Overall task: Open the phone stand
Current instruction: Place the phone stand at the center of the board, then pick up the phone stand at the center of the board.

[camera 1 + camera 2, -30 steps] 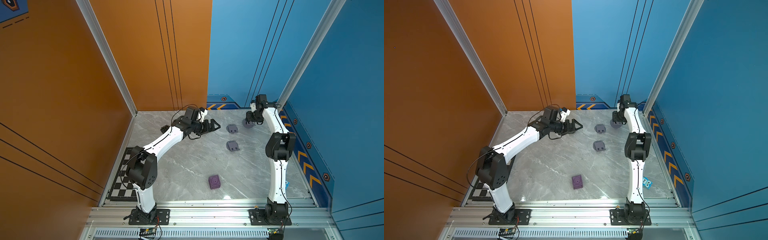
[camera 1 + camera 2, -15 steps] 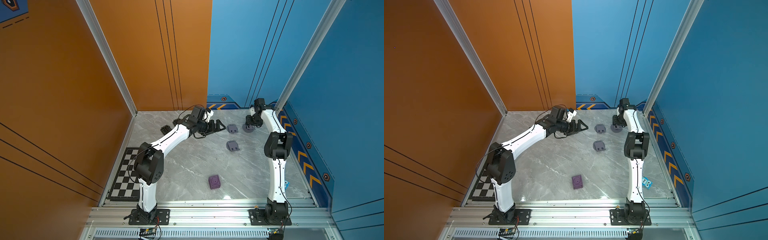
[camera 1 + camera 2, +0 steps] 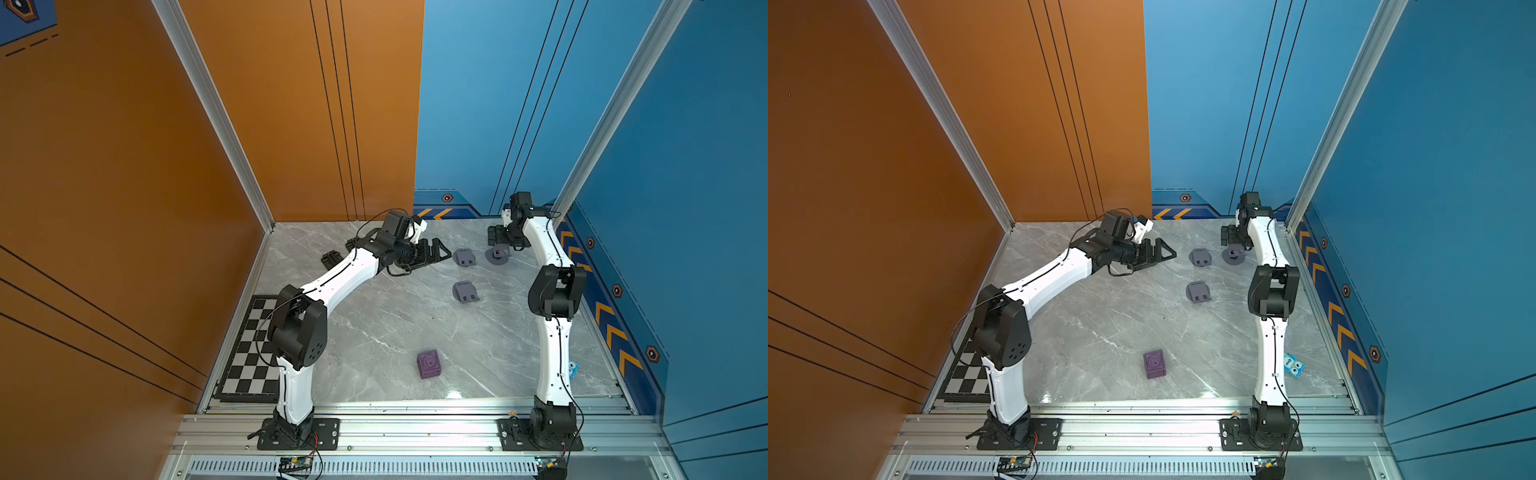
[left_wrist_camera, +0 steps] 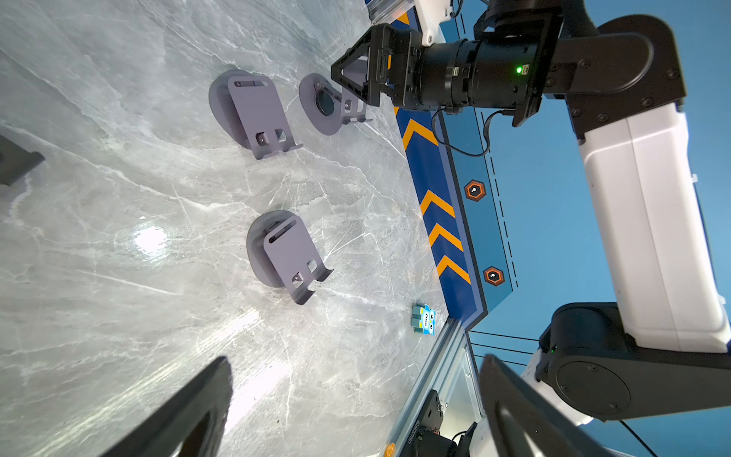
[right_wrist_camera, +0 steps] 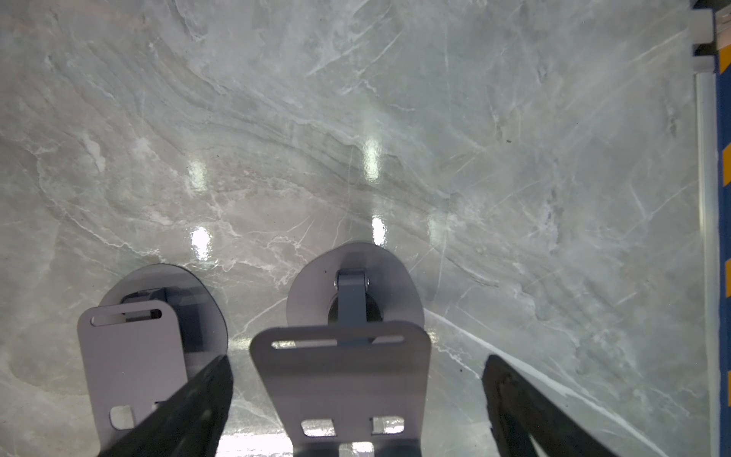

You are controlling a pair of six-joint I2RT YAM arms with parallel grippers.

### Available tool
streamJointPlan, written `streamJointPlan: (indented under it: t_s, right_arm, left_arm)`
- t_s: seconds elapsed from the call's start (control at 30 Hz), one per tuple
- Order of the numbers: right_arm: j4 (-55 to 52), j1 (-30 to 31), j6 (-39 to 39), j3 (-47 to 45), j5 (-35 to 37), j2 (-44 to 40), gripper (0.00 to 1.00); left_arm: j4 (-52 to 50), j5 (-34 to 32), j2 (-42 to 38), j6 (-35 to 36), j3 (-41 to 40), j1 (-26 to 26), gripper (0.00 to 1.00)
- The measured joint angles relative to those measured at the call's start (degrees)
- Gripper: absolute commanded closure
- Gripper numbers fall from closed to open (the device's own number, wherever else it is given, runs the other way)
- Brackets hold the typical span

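Three grey-purple phone stands sit at the back right of the marble table. The phone stand (image 3: 498,255) nearest the blue wall has its plate (image 5: 340,380) raised on a hinge arm above its round base (image 5: 395,277). My right gripper (image 3: 496,239) is open around that plate, with a gap on each side (image 5: 356,364). A second stand (image 3: 463,257) stands just left of it, and a third (image 3: 465,291) lies nearer the front. My left gripper (image 3: 440,253) is open and empty, just left of the second stand (image 4: 253,110).
A purple cube (image 3: 429,364) sits near the front middle. A blue owl toy (image 3: 1293,365) lies by the right arm's base. A checkerboard (image 3: 253,345) lies at the left edge, and a black part (image 3: 332,259) at the back left.
My right gripper has opened and let go of the stand's plate. The left arm has reached further right toward the stands, still open.
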Motion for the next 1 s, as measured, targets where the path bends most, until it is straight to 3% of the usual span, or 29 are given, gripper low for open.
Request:
streamJointPlan:
  t_s: [0.2,0.37,0.67,1.0]
  right_arm:
    - [-0.9,0.9,2.8,-0.3,1.3,-1.7,0.0]
    - [-1.4,2.6,4.7,-5.9,1.5,-9.6,0.0]
    - [0.7,7.0,5.6,-29.0,-2.1,-26.3,0.0]
    - [2.2,17.8,5.1,-46.9,-2.6,-31.8,0.0]
  left_arm:
    - [0.1,-0.3,-0.4,0.6,-1.2,0.0,0.02]
    - [-0.1,-1.2,-3.1,1.8,-5.6,0.0,0.02]
    - [-0.2,-3.8,-13.2,4.9,-15.6,-0.1,0.02]
    - [1.3,-6.8,-22.1,7.1,-30.8,-1.5,0.02]
